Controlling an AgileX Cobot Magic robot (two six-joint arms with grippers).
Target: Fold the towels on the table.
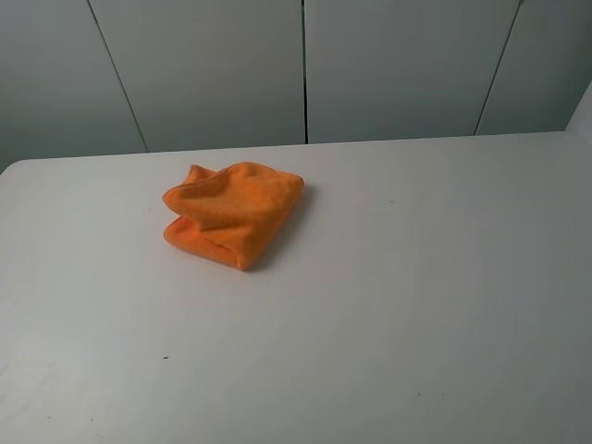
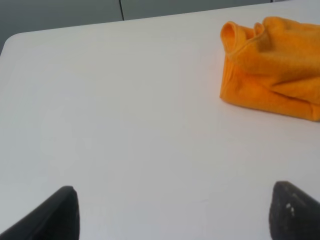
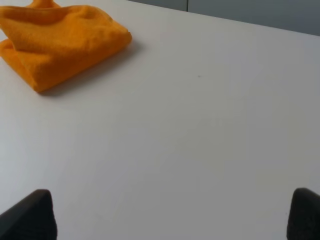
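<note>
Lying bunched on the smooth white desk [image 1: 388, 314], the orange towel [image 1: 235, 212] is a soft, nubby terry cloth folded into a loose, uneven wedge, with a rolled lip curling up along its far edge and layered hems showing at the near side. It sits left of centre toward the desk's back edge, in front of pale grey wall panels [image 1: 398, 65]. Both dark end effectors, left [image 2: 175, 212] and right [image 3: 172, 215], hover with fingers spread wide apart, holding nothing and well clear of the cloth.
</note>
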